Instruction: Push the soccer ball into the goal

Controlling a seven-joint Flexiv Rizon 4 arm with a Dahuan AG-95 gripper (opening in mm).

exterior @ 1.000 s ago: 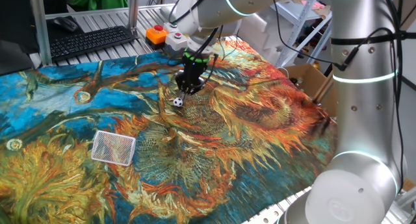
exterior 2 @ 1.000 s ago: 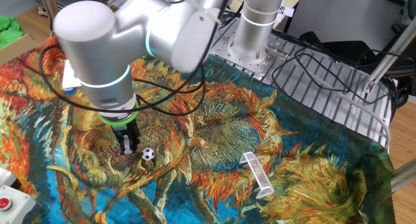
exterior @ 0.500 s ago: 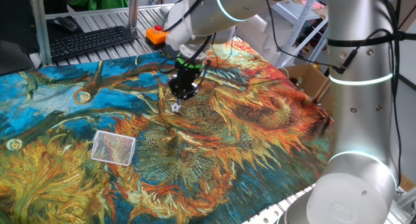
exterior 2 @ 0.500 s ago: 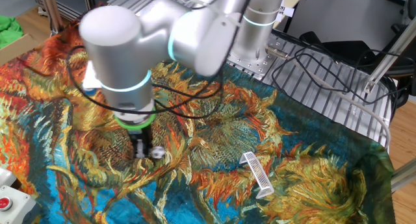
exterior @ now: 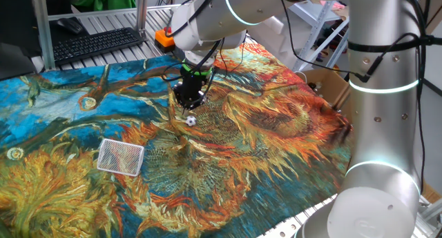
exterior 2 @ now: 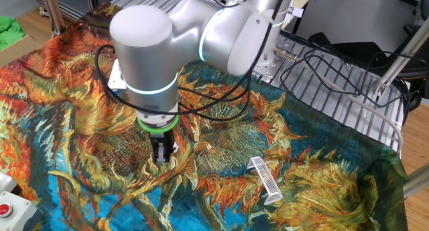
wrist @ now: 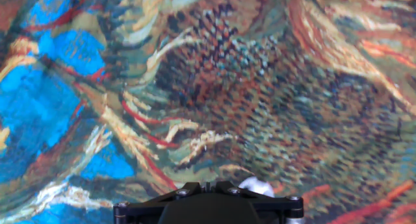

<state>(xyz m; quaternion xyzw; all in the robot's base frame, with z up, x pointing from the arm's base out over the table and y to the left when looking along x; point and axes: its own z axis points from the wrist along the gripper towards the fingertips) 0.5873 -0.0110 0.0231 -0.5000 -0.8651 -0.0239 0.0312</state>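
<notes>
The soccer ball [exterior: 190, 120] is a tiny white ball with black patches lying on the painted cloth. My gripper [exterior: 188, 102] stands just behind it, pointing down, fingers shut with nothing between them. In the other fixed view the gripper [exterior 2: 161, 155] covers most of the ball, with only a white sliver [exterior 2: 173, 148] showing beside the fingers. The hand view shows the shut gripper [wrist: 208, 185] at the bottom edge and the ball [wrist: 256, 185] as a white blob right next to it. The goal [exterior: 120, 156], a small white mesh frame, lies on the cloth to the front left, and shows in the other fixed view as the goal [exterior 2: 265, 178].
A sunflower-patterned cloth [exterior: 262, 148] covers the table. An orange and red button box [exterior: 171, 38] and a keyboard [exterior: 97, 43] sit at the back. A cardboard box [exterior: 331, 86] stands at the right. Cables [exterior 2: 335, 70] lie on the slatted surface.
The shut gripper has swept across the cloth toward the goal side, and the ball has rolled ahead of it, a little closer to the goal.
</notes>
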